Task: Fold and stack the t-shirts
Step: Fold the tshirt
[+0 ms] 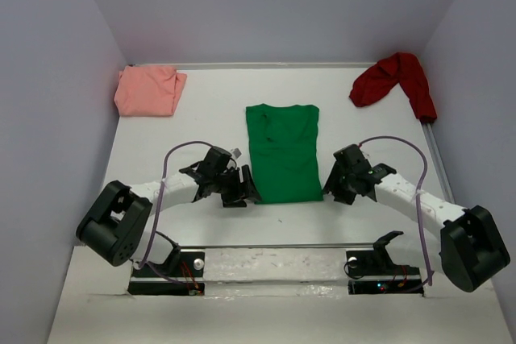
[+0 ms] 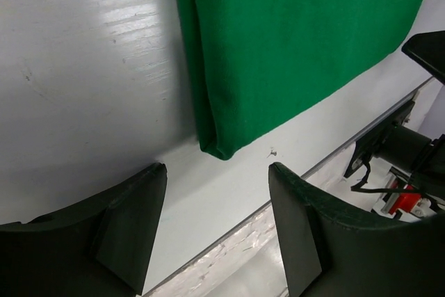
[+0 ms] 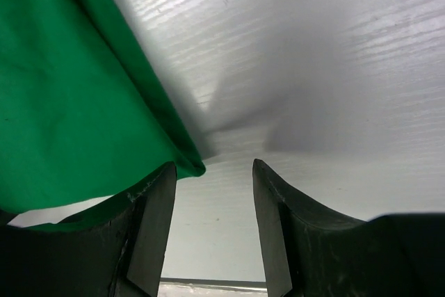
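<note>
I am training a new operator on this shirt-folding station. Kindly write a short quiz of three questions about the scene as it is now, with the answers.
1. True or false: the left gripper is shut on a corner of the green t-shirt.
2. Where is the dark red t-shirt? (a) bunched at the far right corner of the table; (b) stacked on the green one; (c) under the right arm.
3. Fill in: the salmon-pink t-shirt lies at the far ___ corner.

Key: 1 false, the left gripper is open with nothing between its fingers, and the green t-shirt's near corner lies just ahead of it. 2 (a). 3 left.
</note>
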`<state>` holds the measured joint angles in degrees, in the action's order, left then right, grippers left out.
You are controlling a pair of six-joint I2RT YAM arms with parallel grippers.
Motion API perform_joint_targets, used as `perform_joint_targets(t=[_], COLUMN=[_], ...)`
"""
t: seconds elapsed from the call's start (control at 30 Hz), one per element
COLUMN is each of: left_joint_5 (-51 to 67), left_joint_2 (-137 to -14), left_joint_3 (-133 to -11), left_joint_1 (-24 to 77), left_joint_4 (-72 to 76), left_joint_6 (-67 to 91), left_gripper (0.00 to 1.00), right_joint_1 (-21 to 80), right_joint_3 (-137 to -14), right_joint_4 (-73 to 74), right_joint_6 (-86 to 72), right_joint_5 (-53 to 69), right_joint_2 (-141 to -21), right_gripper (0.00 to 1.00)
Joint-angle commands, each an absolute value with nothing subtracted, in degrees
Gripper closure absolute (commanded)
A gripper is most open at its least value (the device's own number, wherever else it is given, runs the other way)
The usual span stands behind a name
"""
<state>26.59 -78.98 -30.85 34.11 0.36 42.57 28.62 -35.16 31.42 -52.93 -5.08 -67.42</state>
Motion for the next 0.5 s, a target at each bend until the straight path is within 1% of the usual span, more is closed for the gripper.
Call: perform_joint_targets(t=[0.0, 0.3, 0.47], left_joint_5=[26.9, 27.2, 27.2], left_joint_2=[-81.0, -83.2, -83.7], left_joint_3=[-31.8, -32.8, -32.8], left_joint_1=[35.0, 36.2, 36.3], left_joint_4=[1.2, 2.7, 3.1], left_joint_6=[43.3, 44.0, 44.1], left_gripper=[0.27, 0.27, 0.27], right_joint_1=[29.1, 29.6, 30.2], right_joint_3=[-33.7, -32.5, -33.6], right_joint_4=[28.7, 25.8, 26.8], right_joint_6=[-53.8, -52.6, -52.6], right_joint_5=[-6.8, -4.8, -5.6], right_joint_2=[-67.5, -68.5, -67.3], right_gripper=[0.46, 0.46, 0.46])
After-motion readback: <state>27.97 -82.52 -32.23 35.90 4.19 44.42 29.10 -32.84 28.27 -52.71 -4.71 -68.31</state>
